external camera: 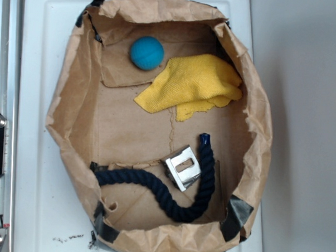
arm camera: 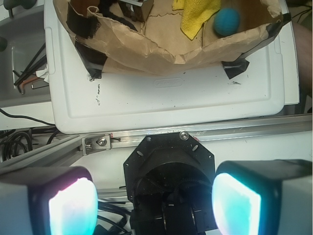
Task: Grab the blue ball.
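The blue ball is a small teal sphere lying in the far left corner of a shallow brown paper bag, just left of a yellow cloth. In the wrist view the blue ball shows at the top right, inside the paper bag. My gripper is open, its two glowing pads wide apart with nothing between them. It hangs over the arm's black base, well back from the bag. The exterior view does not show the gripper.
A dark navy rope and a metal clip lie in the bag's near half. The bag sits on a white board. An aluminium rail runs between the board and the arm's black base. Cables lie at the left.
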You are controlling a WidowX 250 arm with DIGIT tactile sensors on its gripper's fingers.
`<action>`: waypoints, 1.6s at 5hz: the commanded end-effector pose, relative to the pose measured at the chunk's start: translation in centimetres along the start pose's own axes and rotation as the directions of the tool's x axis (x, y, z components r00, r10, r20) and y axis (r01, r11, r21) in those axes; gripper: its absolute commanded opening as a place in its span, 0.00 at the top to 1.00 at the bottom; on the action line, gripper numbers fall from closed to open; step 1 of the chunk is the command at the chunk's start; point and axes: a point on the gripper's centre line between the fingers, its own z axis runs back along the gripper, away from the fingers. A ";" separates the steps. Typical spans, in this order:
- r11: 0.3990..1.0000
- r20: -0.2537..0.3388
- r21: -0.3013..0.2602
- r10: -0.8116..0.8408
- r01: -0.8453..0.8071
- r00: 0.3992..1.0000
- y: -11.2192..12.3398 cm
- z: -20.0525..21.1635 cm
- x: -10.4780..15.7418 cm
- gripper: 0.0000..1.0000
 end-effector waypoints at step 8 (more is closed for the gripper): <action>0.770 0.357 0.079 0.571 -0.633 0.739 8.2 -6.6 10.3 0.00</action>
